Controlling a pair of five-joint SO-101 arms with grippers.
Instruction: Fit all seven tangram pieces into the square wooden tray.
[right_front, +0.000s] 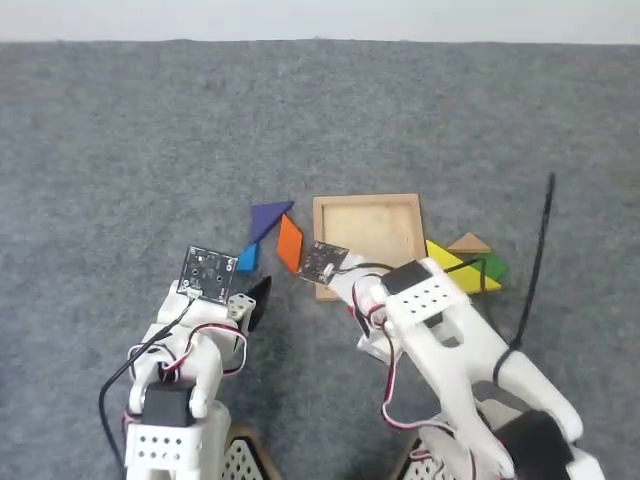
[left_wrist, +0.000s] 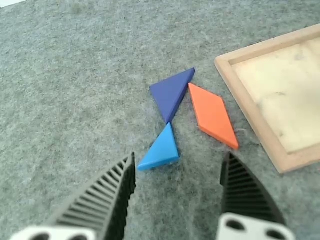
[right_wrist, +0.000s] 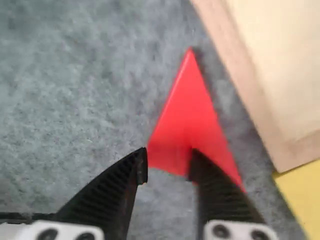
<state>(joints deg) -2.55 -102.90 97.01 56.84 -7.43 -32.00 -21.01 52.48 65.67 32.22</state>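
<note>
The left claw (left_wrist: 177, 170) hangs released, spread wide over the grey felt mat (left_wrist: 75, 75). A flat light blue triangle (left_wrist: 161, 150) lies just ahead of it, with a dark blue triangle (left_wrist: 172, 92) and an orange parallelogram (left_wrist: 214, 115) beyond. The square wooden tray (left_wrist: 257, 117) is farther off, beside the orange piece. The right claw (right_wrist: 167, 165) sits at the wide end of a flat red triangle (right_wrist: 187, 115), which lies near the tray's rim. It is opening, not gripping.

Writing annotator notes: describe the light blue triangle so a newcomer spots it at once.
Start at the wooden tray on the grey mat; three pieces lie just left of it in the high view. The light blue triangle is the nearest to the open left pincer. It is the smallest, tip-to-tip with the dark blue triangle, beside the orange slanted piece.
</note>
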